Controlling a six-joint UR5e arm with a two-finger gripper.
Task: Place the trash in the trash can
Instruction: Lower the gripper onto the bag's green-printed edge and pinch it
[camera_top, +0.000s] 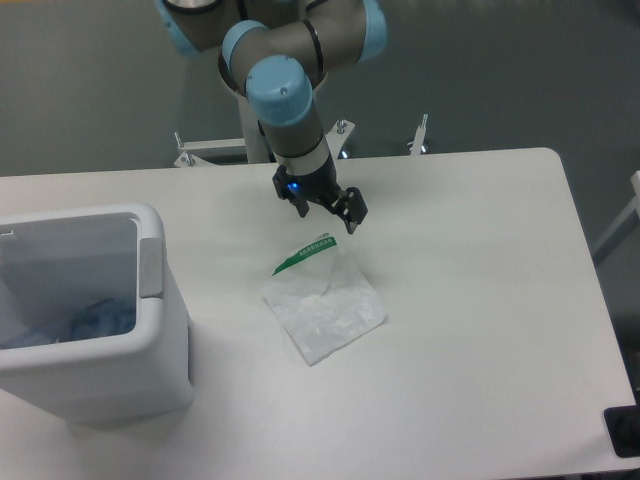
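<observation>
From the fixed camera, the plastic bag (323, 303) lies flat on the table (480, 300), well to the right of the trash can (92, 320). Inside the trash can some crumpled bluish plastic (95, 318) shows through the open top. The gripper (327, 216) hangs tilted just behind the bag's green strip — its fingers are apart and hold nothing.

A white table (480, 300) with rounded corners — behind it a dark grey floor, evenly lit.
</observation>
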